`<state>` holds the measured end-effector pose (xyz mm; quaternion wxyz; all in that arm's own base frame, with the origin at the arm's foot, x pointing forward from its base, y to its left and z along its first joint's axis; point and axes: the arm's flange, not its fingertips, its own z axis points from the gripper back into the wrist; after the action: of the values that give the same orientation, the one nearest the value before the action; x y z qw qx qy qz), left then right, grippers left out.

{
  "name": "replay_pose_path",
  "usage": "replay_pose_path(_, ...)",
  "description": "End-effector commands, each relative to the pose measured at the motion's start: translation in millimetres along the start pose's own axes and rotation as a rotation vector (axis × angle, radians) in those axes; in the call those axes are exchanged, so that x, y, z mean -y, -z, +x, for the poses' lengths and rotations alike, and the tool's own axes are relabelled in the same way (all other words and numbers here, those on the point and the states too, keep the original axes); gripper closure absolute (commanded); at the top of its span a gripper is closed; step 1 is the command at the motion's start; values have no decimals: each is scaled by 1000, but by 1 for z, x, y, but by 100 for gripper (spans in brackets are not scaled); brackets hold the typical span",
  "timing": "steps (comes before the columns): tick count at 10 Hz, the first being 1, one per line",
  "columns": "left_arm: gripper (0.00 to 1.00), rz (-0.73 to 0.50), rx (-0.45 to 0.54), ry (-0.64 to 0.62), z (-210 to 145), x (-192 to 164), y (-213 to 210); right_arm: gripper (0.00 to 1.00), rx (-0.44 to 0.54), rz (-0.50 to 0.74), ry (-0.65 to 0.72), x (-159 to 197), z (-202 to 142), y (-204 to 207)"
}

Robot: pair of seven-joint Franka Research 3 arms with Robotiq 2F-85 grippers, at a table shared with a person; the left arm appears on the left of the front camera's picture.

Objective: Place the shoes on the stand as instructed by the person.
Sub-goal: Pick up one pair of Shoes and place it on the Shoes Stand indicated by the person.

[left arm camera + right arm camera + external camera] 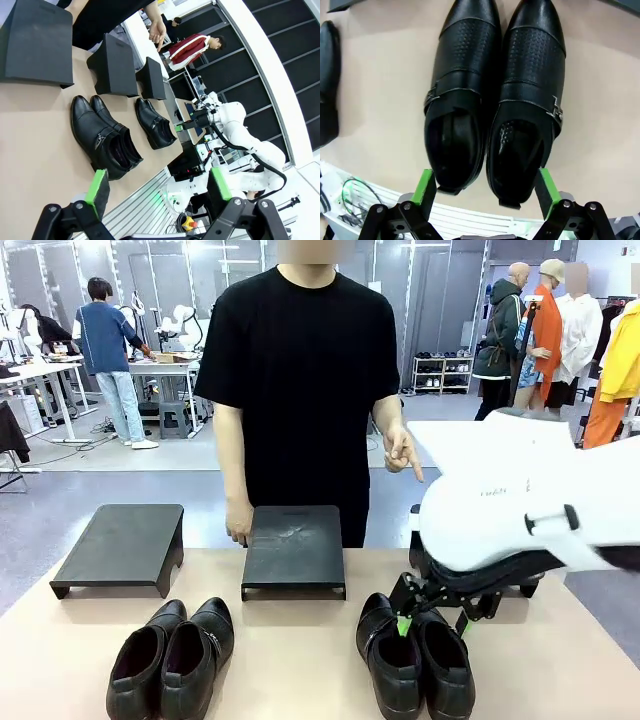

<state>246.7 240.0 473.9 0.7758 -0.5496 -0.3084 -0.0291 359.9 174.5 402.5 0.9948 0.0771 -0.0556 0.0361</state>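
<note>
Two pairs of black shoes lie on the tan table: a left pair (170, 660) (105, 137) and a right pair (415, 655) (155, 125) (495, 100) with buckle straps. My right gripper (432, 626) (485, 189) hovers open just above the right pair's heel ends, its green pads (426, 187) apart on either side. My left gripper (159, 185) is open, held off the table's side and holding nothing. The person (300, 380) stands behind the table, one hand (403, 452) pointing down toward the right side, the other hand (238, 525) at the middle stand (293, 548).
Three black stands sit along the far edge: a left stand (120, 545) (37, 42), the middle stand (115, 65), and a right stand (152, 77) mostly hidden behind my right arm (530, 510) in the front view. One shoe of the left pair (327, 90) shows at the right wrist view's edge.
</note>
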Motion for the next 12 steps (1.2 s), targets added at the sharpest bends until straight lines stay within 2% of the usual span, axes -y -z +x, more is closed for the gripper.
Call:
replay_pose_path(1, 0, -19, 5, 10, 1, 0, -2, 0, -3, -50, 32, -11, 6, 21)
replay_pose_path(3, 0, -19, 5, 10, 1, 0, -2, 0, -24, -60, 38, -15, 7, 39)
replay_pose_path(5, 0, -19, 5, 10, 1, 0, -2, 0, 5, -116, 43, -15, 10, 51)
replay_pose_path(7, 0, -19, 5, 10, 1, 0, -2, 0, -6, -118, 40, -15, 11, 63)
replay_pose_path(8, 0, -19, 5, 10, 1, 0, -2, 18, -5, -122, 36, -16, 11, 65)
replay_pose_path(9, 0, -19, 5, 10, 1, 0, -2, 60, -3, -118, 35, -16, 11, 65)
replay_pose_path(10, 0, -19, 5, 10, 1, 0, -2, 78, 2, -114, 33, -16, 12, 65)
replay_pose_path(11, 0, -19, 5, 10, 1, 0, -2, 100, -6, -121, 34, -16, 12, 67)
replay_pose_path(12, 0, -19, 5, 10, 1, 0, -2, 100, -13, -127, 31, -18, 11, 73)
